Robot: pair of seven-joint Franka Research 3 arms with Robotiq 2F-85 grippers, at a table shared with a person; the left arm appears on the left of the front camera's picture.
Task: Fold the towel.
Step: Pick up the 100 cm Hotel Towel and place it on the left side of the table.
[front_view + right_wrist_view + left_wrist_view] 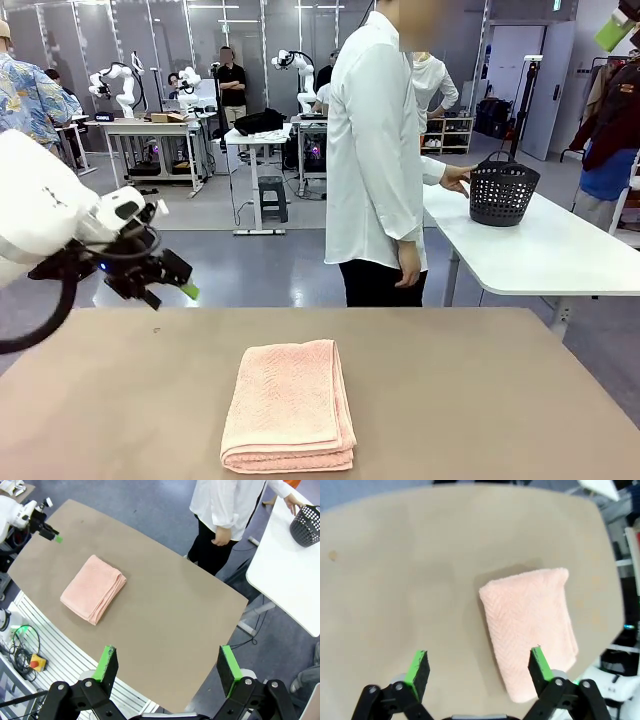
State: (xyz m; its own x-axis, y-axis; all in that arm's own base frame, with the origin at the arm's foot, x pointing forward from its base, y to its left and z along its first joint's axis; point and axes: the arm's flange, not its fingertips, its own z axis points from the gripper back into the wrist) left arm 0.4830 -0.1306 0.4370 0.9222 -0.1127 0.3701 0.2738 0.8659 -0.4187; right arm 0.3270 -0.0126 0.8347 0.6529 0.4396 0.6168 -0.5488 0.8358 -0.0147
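Left end effector (165, 282): jaws spread wide, nothing between the green pads (418, 667). It hangs above the far left part of the worktop (480, 380), clear of the surface. In the left wrist view the same end effector (480, 672) looks down on bare tan top, with one pad overlapping the towel's edge in the picture only; no contact visible.

Right end effector (167, 667): jaws likewise fully apart, empty. It sits high over the worktop (165, 620), looking down on it from well above.

Towel (288, 405): salmon pink, herringbone weave, folded into a compact stacked rectangle. Lies flat on the worktop, near edge, slightly left of centre. Layered edges show along its near end in the front view. In the right wrist view the towel (94, 587) lies well apart from both end effectors, the left end effector (52, 534) off beyond it.

Person (378, 160): white shirt, dark trousers, standing past the far edge of the worktop, turned to the right. One hand (457, 178) rests at the rim of a dark perforated basket (503, 190) on a separate white table (560, 250) at far right.
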